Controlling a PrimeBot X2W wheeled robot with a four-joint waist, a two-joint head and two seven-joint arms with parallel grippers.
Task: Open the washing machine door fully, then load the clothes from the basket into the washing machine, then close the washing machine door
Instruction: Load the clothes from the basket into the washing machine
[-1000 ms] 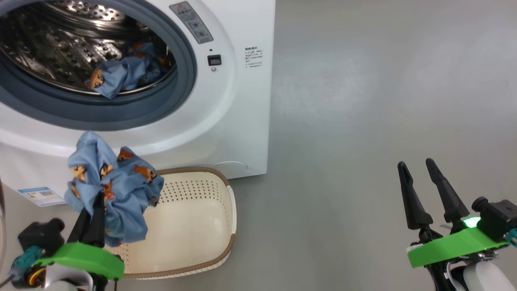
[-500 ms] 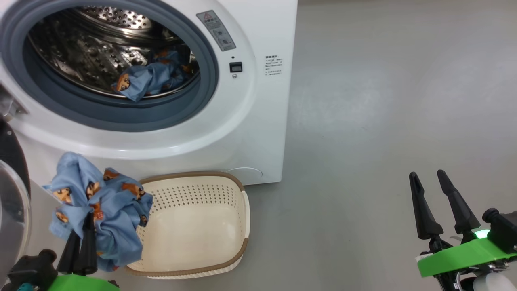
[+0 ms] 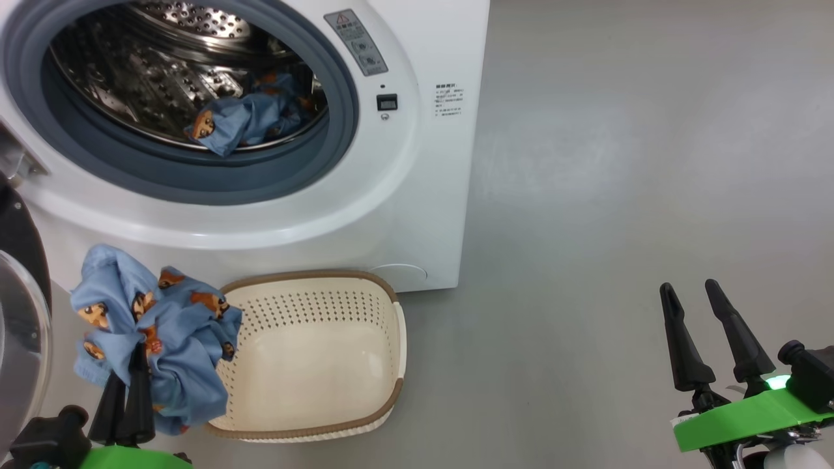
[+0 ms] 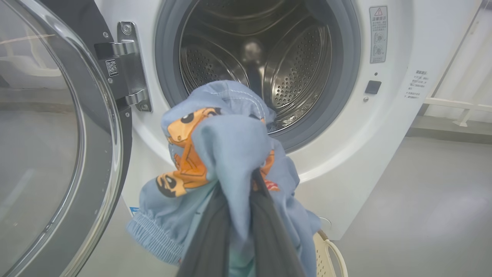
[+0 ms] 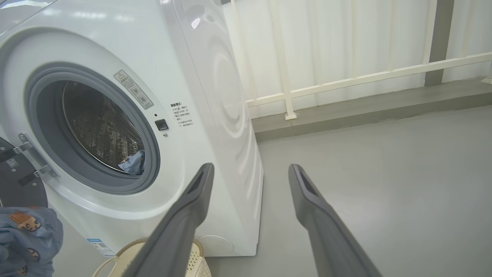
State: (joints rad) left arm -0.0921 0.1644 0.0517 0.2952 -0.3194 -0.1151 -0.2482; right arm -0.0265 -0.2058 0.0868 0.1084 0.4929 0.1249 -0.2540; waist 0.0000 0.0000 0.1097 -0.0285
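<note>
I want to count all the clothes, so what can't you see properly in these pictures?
- Left gripper fingertips: buried in the held blue cloth, in the head and left wrist views.
- Basket left corner: in the head view, that cloth hangs over it.
- Clothes in the drum: bunched up, so the head view can't tell how many pieces.
- Washing machine door: cut off by the head view's left edge.
- Warning label: print too small to read.

The left gripper (image 4: 237, 200) was clamped on a bunched light blue garment (image 4: 226, 146) that draped over both fingers. Ahead of it, past the bundle, gaped the washing machine (image 4: 384, 127) and its steel drum (image 4: 284, 57). The open door (image 4: 57, 134) stood to the gripper's left, and the basket rim (image 4: 331, 254) sat low to its right.
</note>
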